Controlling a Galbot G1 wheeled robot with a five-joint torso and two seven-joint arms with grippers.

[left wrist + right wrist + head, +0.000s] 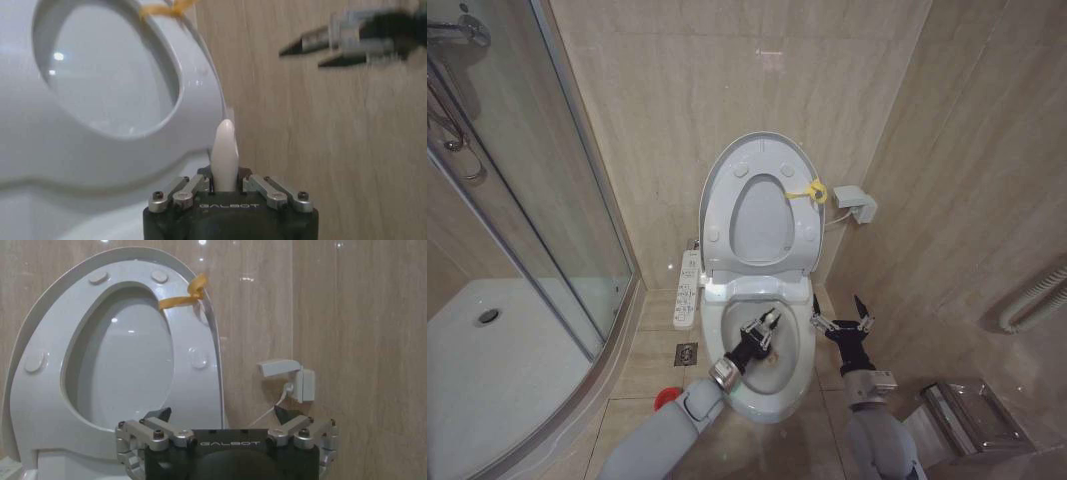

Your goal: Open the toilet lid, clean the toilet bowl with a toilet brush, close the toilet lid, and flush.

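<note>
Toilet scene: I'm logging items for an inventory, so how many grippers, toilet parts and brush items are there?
Grippers: 2, left and right
Toilet parts: 3, lid, seat, bowl
Brush items: 2, brush, red holder
Total: 7

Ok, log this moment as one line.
toilet lid: up | left end effector: shut on toilet brush, over toilet bowl | right end effector: open, beside bowl

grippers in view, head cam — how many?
2. The left gripper is over the toilet bowl, shut on the toilet brush. The right gripper hovers open beside the bowl's right rim.
</note>
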